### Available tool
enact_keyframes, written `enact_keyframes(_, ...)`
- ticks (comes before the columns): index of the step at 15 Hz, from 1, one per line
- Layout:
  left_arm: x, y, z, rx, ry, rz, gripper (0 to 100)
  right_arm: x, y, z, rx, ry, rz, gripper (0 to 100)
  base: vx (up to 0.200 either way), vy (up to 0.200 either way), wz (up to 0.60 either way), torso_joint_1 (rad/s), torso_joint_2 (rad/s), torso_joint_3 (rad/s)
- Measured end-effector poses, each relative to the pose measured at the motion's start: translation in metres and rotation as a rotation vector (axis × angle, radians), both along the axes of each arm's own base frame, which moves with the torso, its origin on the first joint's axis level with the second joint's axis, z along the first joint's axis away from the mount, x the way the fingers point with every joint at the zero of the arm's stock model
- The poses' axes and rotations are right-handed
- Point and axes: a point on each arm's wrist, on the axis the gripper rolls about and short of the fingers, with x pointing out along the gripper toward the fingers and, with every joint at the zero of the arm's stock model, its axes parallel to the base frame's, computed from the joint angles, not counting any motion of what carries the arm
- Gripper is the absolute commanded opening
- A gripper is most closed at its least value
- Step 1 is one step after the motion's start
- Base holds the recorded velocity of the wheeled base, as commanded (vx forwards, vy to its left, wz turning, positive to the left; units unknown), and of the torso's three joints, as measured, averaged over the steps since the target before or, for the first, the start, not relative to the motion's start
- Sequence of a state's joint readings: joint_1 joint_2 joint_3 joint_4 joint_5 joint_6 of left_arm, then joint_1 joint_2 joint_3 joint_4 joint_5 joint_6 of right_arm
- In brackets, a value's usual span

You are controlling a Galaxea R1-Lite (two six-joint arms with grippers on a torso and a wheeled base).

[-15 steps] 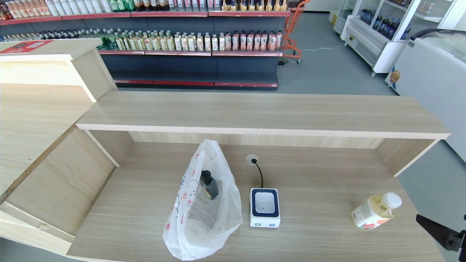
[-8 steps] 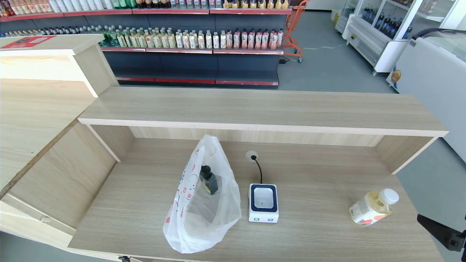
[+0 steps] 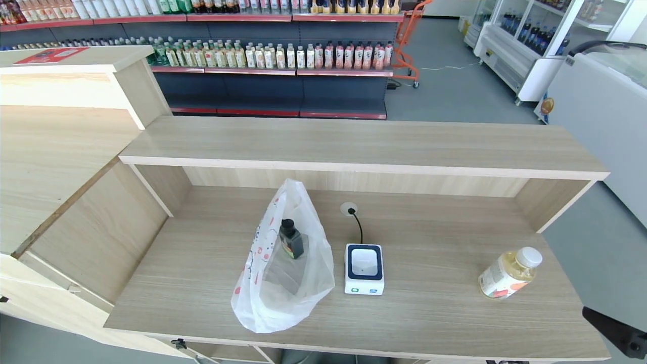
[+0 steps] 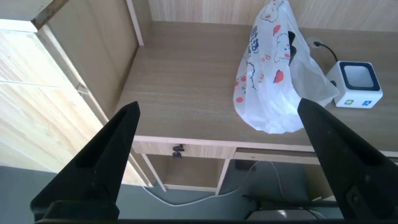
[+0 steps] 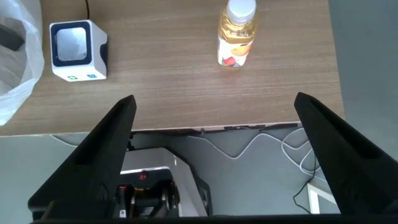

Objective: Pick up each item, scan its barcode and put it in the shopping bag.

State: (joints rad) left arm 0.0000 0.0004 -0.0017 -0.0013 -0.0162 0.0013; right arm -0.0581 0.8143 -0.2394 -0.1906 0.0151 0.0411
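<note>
Yellow juice bottle (image 3: 509,273) lower right of head frame, on table (image 3: 434,313), untouched. Head camera shifted; items static. Left gripper (image 4: 217,109), right gripper (image 5: 214,102): fingers apart, empty. Bottle pick pending.

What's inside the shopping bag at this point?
One dark bottle with a black cap, seen through the thin plastic of the shopping bag. The crumpled folds lower down hide whether anything else lies at the bottom.
</note>
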Motion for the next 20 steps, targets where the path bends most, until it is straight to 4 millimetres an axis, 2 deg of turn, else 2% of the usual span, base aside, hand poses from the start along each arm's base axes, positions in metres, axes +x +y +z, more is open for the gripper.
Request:
enact_keyframes(4,0.000,0.000,0.000,-0.003,0.000,0.000,100,-0.007,0.000,-0.005,0.020,0.043,-0.008,100,0.000,-0.200,0.00,0.002,0.00,-0.001)
enact_keyframes(17,0.000,0.000,0.000,-0.007,0.000,0.000,100,-0.032,0.002,-0.014,0.026,0.110,-0.009,100,0.000,0.000,0.00,0.000,0.00,0.000)
enact_keyframes(20,0.000,0.000,0.000,-0.006,0.000,-0.001,100,-0.033,0.002,-0.013,0.026,0.102,-0.009,100,-0.200,-0.200,0.00,0.002,0.00,0.001)
